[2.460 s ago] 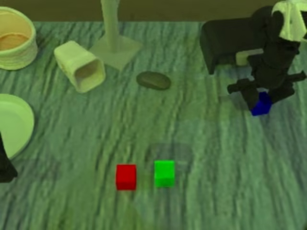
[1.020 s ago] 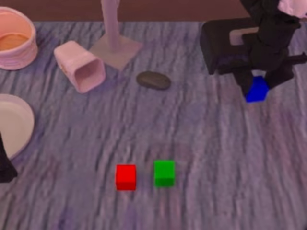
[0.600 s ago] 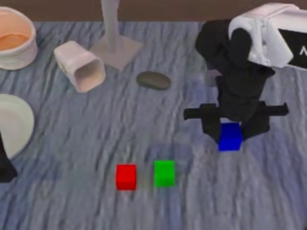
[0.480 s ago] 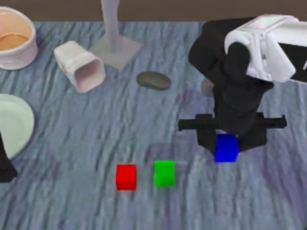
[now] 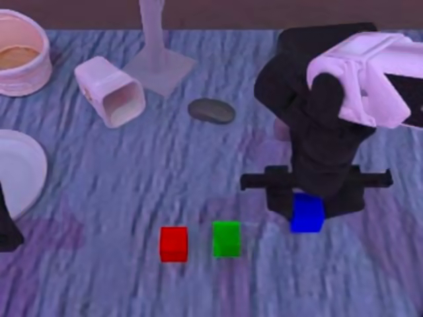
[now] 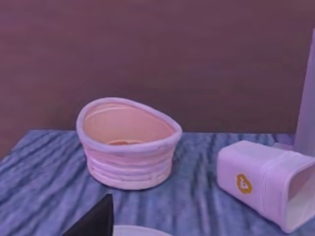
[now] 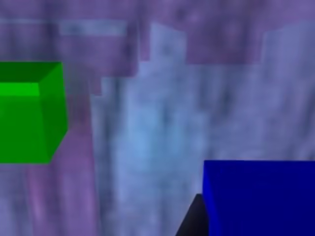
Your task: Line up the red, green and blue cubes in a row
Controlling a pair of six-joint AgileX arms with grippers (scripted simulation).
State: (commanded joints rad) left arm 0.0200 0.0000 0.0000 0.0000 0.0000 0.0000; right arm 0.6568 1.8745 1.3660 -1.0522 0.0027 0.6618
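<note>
1. Right gripper [image 5: 307, 212]: clenched on the blue cube [image 5: 307, 213], which sits between its dark fingers; the arm reaches in from the 2 o'clock corner of the table [image 5: 99, 191].
2. Blue cube: at about 4 o'clock from the table's middle, near the green cube [image 5: 227, 238] and at its 2 o'clock, a gap between them. Whether it touches the table cannot be told from above.
3. Right wrist view: the blue cube [image 7: 258, 196] fills the near corner with a dark finger edge against it; the green cube [image 7: 30, 112] lies apart from it across bare table.
4. Green cube and red cube [image 5: 174, 244]: resting side by side on the table at about 6 o'clock, a narrow gap between them, the red one at the green one's 9 o'clock.
5. Left gripper [image 5: 6, 228]: parked at the table's 9 o'clock edge, only a dark part in view; whether it is open cannot be told.
6. Other items: a ribbed bowl [image 5: 20, 56] at 10 o'clock, a white cup [image 5: 111, 91] lying on its side just beside it, a plate [image 5: 20, 168] at 9 o'clock, a stand with a square base [image 5: 158, 66] at 11 o'clock, and a dark oval pebble [image 5: 211, 110] near the stand.
7. Left wrist view: the bowl [image 6: 128, 142] and the tipped cup [image 6: 266, 184] show near each other, not touching.
</note>
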